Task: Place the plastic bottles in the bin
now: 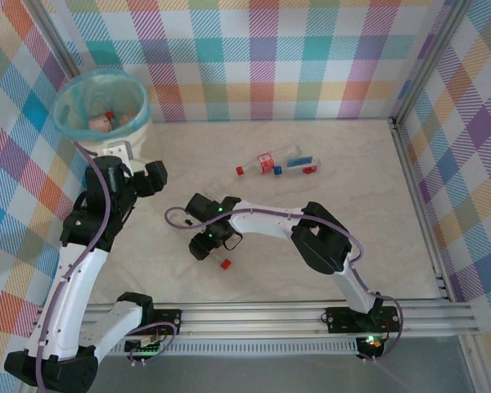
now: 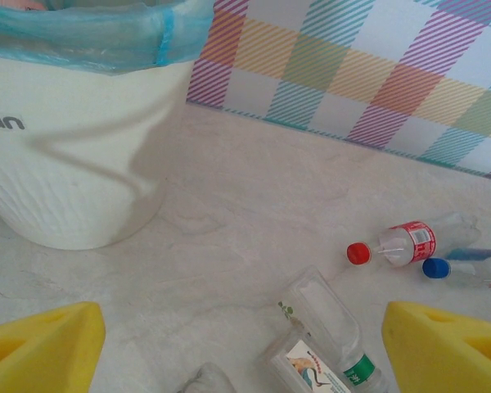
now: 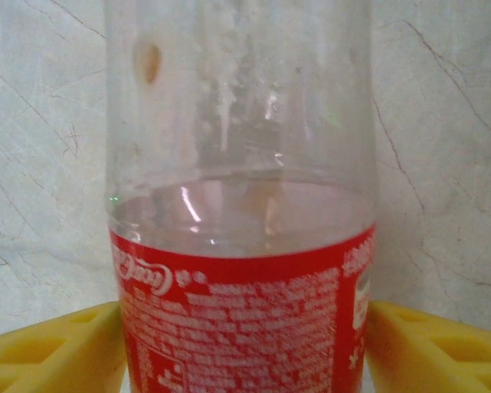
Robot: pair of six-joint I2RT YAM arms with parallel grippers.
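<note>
My right gripper [image 3: 245, 348] has its yellow fingers [image 3: 53, 348] part open on both sides of a clear plastic bottle [image 3: 237, 205] with a red label, lying on the table. From above, that gripper [image 1: 206, 239] is at mid-table and the bottle's red cap [image 1: 226, 264] sticks out toward the near edge. The left gripper [image 2: 245, 348] hangs open beside the bin [image 2: 74, 164], over two clear bottles [image 2: 331, 315]. A red-capped bottle [image 1: 264, 163] and a blue-capped one [image 1: 299, 163] lie further back. The bin's teal-lined rim [image 1: 65, 123] is at the back left, with several bottles [image 1: 106, 121] inside.
Checked walls close in the table on the left, back and right. A metal rail [image 1: 311, 315] runs along the near edge. Bare marble-patterned tabletop [image 1: 360, 213] stretches to the right of the bottles. A pale rounded shape [image 2: 204, 381] sits low in the left wrist view.
</note>
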